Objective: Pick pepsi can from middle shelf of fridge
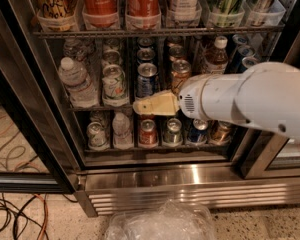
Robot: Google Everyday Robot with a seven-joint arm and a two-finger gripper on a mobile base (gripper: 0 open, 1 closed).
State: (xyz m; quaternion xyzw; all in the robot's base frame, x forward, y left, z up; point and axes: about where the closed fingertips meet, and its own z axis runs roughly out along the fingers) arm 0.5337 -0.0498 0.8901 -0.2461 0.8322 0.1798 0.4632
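The pepsi can (146, 80), dark blue with a silver top, stands at the front of its row on the middle shelf (87, 108) of the fridge (165, 178). My gripper (138, 106), cream-coloured on a white arm, reaches in from the right. Its tip is just below and in front of the can's base, at the shelf's front edge. It holds nothing that I can see.
A golden-brown can (181, 74) stands right of the pepsi can and a green-white can (113, 84) and a water bottle (76, 84) left of it. Red Coca-Cola cans (100, 1) stand in the rack above. A crumpled plastic bag (160, 223) and cables (15, 214) lie on the floor.
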